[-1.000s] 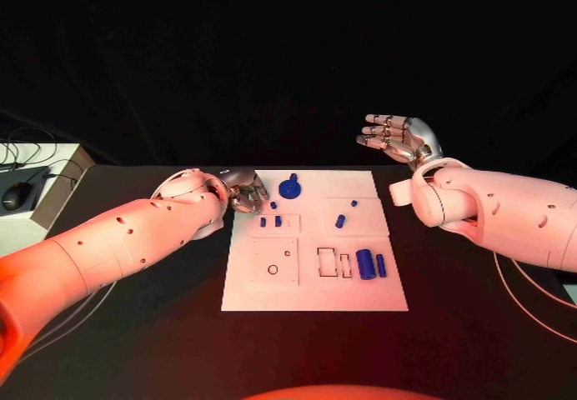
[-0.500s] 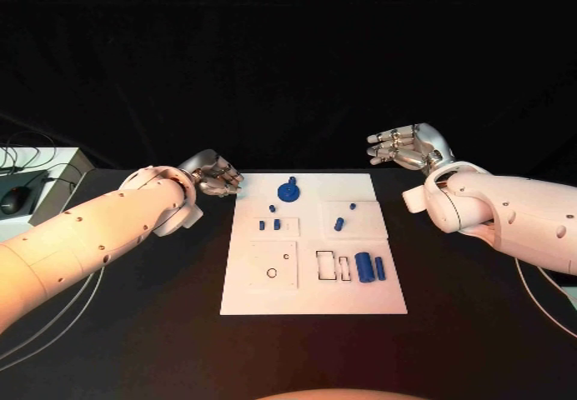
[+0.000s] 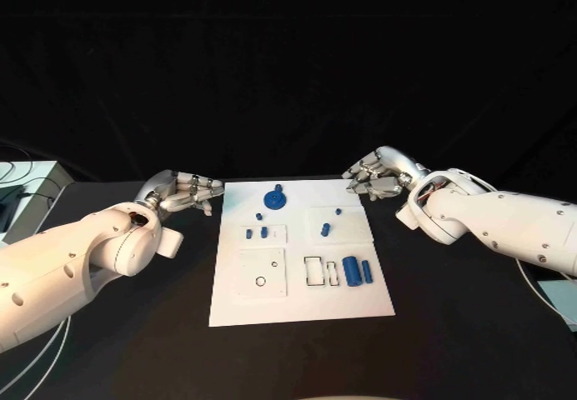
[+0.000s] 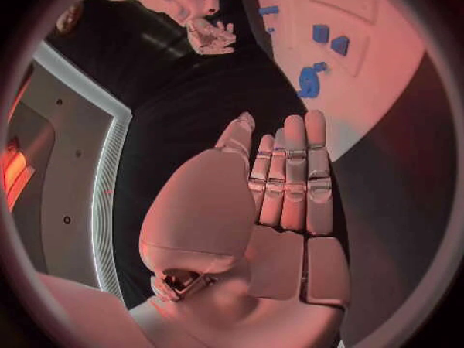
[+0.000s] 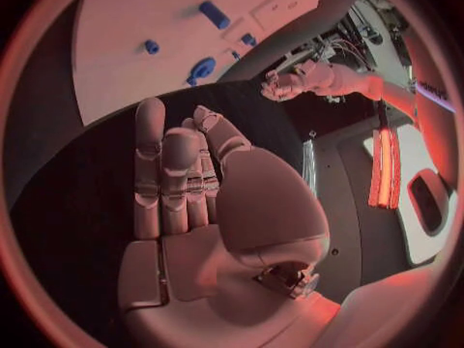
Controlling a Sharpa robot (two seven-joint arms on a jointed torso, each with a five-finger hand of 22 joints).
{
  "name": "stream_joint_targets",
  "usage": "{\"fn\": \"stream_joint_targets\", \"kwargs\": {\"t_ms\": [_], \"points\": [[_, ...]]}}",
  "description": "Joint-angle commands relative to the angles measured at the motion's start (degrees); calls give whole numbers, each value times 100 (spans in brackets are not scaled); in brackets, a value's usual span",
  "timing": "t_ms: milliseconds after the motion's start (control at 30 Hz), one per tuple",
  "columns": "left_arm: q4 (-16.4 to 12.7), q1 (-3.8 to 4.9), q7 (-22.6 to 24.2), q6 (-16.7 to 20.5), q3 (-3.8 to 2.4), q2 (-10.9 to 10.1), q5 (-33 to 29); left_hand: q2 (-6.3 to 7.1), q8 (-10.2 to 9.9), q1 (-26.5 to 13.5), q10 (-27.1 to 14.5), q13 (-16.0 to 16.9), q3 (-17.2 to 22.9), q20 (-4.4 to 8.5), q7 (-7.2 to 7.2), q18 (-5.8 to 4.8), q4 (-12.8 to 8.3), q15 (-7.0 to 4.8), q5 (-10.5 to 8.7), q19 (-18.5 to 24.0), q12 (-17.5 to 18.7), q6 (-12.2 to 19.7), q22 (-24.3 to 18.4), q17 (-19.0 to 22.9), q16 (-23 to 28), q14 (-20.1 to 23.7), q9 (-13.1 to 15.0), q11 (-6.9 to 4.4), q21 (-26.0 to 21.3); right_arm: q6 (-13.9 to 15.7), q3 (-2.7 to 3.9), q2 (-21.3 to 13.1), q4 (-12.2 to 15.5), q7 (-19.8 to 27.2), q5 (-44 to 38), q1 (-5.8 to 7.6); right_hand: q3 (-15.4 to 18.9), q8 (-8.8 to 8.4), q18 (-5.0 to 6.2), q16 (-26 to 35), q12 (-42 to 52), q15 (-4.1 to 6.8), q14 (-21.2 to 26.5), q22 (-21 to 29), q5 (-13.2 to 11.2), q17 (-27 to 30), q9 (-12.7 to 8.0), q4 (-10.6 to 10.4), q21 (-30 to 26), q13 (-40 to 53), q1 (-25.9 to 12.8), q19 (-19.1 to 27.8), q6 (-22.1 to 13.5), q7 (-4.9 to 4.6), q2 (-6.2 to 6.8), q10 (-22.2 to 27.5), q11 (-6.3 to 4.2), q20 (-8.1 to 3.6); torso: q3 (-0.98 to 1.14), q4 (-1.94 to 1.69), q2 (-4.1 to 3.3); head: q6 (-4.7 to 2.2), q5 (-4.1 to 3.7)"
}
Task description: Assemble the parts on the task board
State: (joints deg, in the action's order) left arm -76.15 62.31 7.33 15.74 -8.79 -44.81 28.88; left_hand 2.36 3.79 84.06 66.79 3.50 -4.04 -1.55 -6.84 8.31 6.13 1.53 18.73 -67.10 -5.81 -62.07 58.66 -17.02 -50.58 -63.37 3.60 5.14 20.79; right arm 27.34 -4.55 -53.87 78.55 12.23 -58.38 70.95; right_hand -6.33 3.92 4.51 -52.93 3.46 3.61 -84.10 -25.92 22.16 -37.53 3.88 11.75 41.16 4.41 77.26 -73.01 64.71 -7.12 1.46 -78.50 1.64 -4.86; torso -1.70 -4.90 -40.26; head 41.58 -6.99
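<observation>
The white task board (image 3: 301, 300) lies in the middle of the black table. On it are a round blue part with a knob (image 3: 275, 199), small blue parts (image 3: 256, 232) (image 3: 327, 227) and two blue cylinders (image 3: 357, 271). My left hand (image 3: 187, 193) hovers over the table just off the board's far left corner and holds nothing. My right hand (image 3: 378, 175) hovers off the far right corner, also without a part. In the wrist views the left hand (image 4: 281, 201) and the right hand (image 5: 184, 201) have straight fingers, with the board (image 4: 382, 23) (image 5: 135, 15) beyond them.
The board has a square inset with a small hole (image 3: 263, 273) and rectangular slots (image 3: 315, 271) beside the cylinders. A pale box with cables (image 3: 24, 179) stands at the table's far left. Cables (image 3: 48, 354) trail under my left arm.
My left hand has drawn back from the board's far left area to the table beside it. My right hand has come down and closer to the board's far right corner.
</observation>
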Motion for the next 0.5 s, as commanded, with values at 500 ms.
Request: {"fn": "stream_joint_targets", "kwargs": {"t_ms": [500], "points": [[-823,-331,853,-484,-164,-374,-1448,-30,-10,-264,-21,6,-712,-8,90,54,-162,-3,-170,-146,-65,21,196,-212,102,-96,3,-1,187,-170,-50,278,-34,-1739,-2822,-234,-750,-34,359,-941,9,-172,189,-2797,-207,-1505,4,-174,2290,-63,-129,-829,-12,-52,360,468,153,192,-47,15,27,25,-83]]}}
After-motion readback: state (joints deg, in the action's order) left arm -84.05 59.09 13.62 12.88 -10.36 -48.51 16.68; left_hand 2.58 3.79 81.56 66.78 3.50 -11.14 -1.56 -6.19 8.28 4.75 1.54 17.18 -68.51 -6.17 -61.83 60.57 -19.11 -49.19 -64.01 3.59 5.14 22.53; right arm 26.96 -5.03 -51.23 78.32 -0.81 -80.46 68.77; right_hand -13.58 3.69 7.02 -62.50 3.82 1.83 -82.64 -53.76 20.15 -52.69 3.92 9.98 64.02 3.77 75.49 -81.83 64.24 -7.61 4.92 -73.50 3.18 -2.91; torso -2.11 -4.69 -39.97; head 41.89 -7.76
